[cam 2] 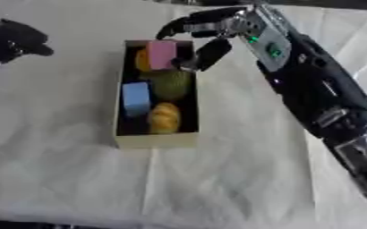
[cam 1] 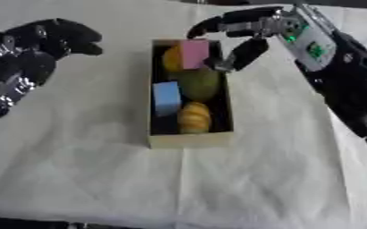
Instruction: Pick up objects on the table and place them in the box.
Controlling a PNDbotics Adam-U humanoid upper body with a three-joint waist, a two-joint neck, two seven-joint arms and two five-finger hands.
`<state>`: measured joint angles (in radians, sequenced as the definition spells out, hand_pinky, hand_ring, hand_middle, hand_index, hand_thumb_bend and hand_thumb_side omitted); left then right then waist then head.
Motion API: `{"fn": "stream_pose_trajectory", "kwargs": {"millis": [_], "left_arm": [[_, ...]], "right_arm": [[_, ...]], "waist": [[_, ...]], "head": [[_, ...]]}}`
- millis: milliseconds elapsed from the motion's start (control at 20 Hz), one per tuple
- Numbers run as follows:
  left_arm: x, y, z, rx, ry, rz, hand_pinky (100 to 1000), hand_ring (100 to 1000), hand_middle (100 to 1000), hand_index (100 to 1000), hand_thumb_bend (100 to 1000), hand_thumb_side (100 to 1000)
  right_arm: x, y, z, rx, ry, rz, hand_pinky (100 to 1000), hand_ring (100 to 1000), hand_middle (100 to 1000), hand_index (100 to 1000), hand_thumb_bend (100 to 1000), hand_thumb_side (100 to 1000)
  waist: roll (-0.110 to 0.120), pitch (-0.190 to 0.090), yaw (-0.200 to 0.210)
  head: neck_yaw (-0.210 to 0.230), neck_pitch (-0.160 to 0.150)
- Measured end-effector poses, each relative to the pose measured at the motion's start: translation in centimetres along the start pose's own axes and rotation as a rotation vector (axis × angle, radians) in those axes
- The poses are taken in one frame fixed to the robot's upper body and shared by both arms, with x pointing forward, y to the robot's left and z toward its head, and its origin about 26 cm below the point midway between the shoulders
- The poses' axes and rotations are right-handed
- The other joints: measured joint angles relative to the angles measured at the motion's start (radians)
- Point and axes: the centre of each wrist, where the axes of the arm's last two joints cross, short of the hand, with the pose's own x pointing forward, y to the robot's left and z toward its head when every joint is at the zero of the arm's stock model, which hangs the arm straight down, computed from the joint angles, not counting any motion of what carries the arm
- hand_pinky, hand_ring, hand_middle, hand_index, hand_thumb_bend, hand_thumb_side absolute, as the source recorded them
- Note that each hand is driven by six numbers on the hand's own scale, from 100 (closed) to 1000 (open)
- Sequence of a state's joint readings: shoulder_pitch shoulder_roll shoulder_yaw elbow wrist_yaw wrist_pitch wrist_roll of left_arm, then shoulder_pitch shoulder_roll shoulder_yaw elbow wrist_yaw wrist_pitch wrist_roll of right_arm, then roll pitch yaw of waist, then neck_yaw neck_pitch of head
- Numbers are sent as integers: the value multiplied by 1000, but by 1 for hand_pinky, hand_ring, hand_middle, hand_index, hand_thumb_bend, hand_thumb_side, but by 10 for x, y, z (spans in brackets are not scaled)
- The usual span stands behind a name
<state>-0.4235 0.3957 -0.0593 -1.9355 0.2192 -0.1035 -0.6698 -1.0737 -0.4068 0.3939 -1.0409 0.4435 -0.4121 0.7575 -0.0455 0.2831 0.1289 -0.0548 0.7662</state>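
While both views overlap, differences follow.
Left eye view: left hand [cam 1: 30, 58] shown nearly whole, fingers curled, holding nothing; right eye view crops it.
Right hand [cam 1: 245, 36]: fingers spread apart above box [cam 1: 188, 138] far end, thumb beside pink block [cam 1: 194, 53]; contact unclear.
Box contents: pink block, blue block [cam 1: 166, 97], green fruit [cam 1: 200, 83], two yellow-orange items [cam 1: 194, 117].
Box location: desk [cam 1: 100, 179] centre.

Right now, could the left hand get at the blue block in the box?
Probably yes. The blue block lies uncovered on the box's left side, and bare cloth separates it from the left hand. The right hand hovers over the far end, near the pink block.
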Motion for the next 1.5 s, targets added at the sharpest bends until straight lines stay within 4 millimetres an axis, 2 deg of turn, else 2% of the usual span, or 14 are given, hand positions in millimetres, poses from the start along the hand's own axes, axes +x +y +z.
{"fn": "stream_pose_trajectory", "kwargs": {"millis": [50, 100, 150, 200, 250, 300, 600, 700, 750, 900, 1250, 1400, 1450, 1500], "left_arm": [[0, 0, 0, 0, 0, 0, 891, 810, 803, 844, 100, 672], [0, 0, 0, -1, 0, 0, 891, 810, 803, 844, 100, 672], [0, 0, 0, -1, 0, 0, 891, 811, 803, 844, 100, 672], [0, 0, 0, -2, 0, 0, 891, 811, 803, 844, 100, 672], [0, 0, 0, -2, 0, 0, 891, 811, 803, 844, 100, 672], [0, 0, 0, -3, -1, -1, 891, 811, 804, 844, 100, 672], [0, 0, 0, -8, -2, -1, 892, 811, 804, 844, 100, 672], [0, 0, 0, -8, -2, -1, 893, 812, 804, 844, 100, 672], [0, 0, 0, -9, -2, -2, 894, 812, 804, 844, 100, 672], [0, 0, 0, -10, -2, -1, 894, 812, 805, 844, 100, 672], [0, 0, 0, -13, -2, -1, 893, 812, 805, 843, 100, 672], [0, 0, 0, -13, -2, -1, 893, 812, 806, 843, 100, 672], [0, 0, 0, -13, -2, -1, 893, 812, 806, 843, 100, 677], [0, 0, 0, -13, -2, -1, 893, 812, 806, 843, 100, 672]], "right_arm": [[0, 0, 0, 0, -3, -5, 1000, 1000, 1000, 1000, 100, 110], [0, 0, 0, 0, -7, -11, 1000, 1000, 1000, 1000, 100, 229], [1, 0, -1, 2, -11, -15, 1000, 1000, 1000, 1000, 100, 631], [1, -1, -1, 1, -16, -20, 1000, 1000, 1000, 1000, 100, 686], [2, -1, -2, -2, -23, -24, 1000, 1000, 1000, 1000, 100, 904], [3, -1, -2, -4, -29, -25, 1000, 1000, 1000, 1000, 100, 933], [5, -2, -4, 0, -36, -4, 1000, 1000, 1000, 1000, 100, 961], [6, -1, -5, 5, -31, 9, 1000, 1000, 1000, 1000, 100, 850], [6, -1, -7, 9, -30, 15, 1000, 1000, 1000, 1000, 100, 835], [7, 1, -9, 16, -29, 26, 1000, 1000, 1000, 1000, 100, 884], [6, 1, -9, 8, -28, 36, 1000, 1000, 1000, 1000, 100, 833], [9, -3, -7, -12, -36, 58, 1000, 1000, 1000, 1000, 100, 735], [10, -5, -6, -21, -39, 70, 1000, 1000, 1000, 1000, 100, 772], [11, -7, -5, -32, -43, 82, 1000, 1000, 1000, 1000, 100, 651]], "waist": [[0, 0, 0], [0, 0, 0], [0, 0, 0], [0, 0, 0], [0, 0, 0], [0, 0, 0], [0, 0, 1], [0, 0, 1], [0, 0, 1], [0, 0, 1], [0, 0, 1], [0, 0, 1], [0, 0, 1], [0, 0, 1]], "head": [[0, 0], [0, 0], [0, 0], [0, 0], [0, 0], [0, 0], [0, 0], [0, 0], [0, 0], [0, 0], [0, 0], [0, 0], [0, 0], [0, 0]]}}
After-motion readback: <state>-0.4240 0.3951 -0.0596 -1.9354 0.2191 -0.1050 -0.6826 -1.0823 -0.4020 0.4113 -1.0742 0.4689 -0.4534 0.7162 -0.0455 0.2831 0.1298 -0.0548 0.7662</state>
